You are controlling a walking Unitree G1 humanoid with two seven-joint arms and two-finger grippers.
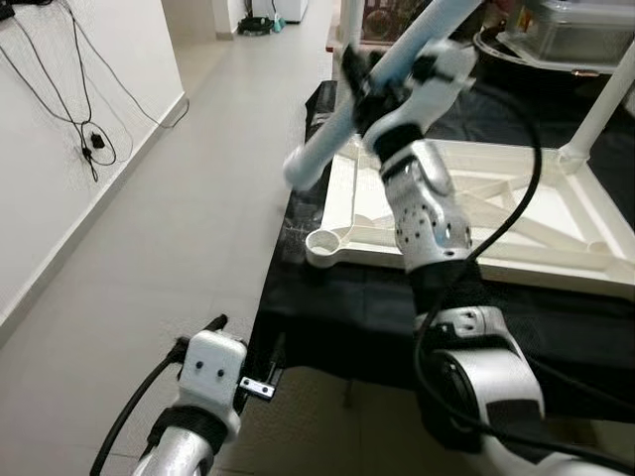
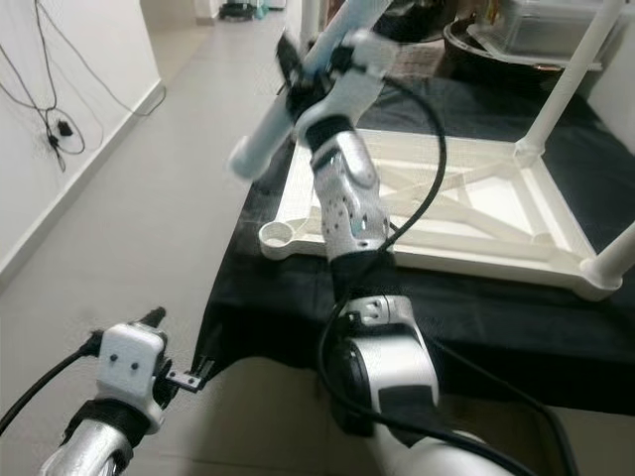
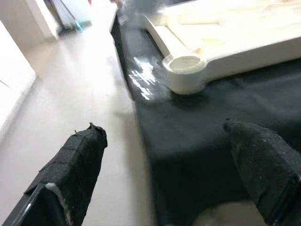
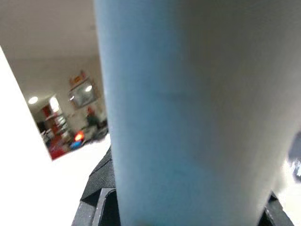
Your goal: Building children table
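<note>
— Left eye view: what has the right gripper (image 1: pixel 369 81) got?
— Its jaws are clenched on a pale blue table leg (image 1: pixel 342 127), a smooth round tube tilted above the upturned white tabletop (image 1: pixel 556 263).
— And the left gripper (image 3: pixel 164 174)?
— Jaws released, low beside the black cloth (image 1: pixel 347 322), near the tabletop's empty corner socket (image 3: pixel 184 63).

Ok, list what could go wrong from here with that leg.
1. The right end effector holds the pale blue table leg partway along, tilted and blurred; it may swing wide of the empty corner socket.
2. The long leg could knock the white leg already standing in the upturned white tabletop.
3. The tabletop lies on loose black cloth near the edge; pushing might slide it.
</note>
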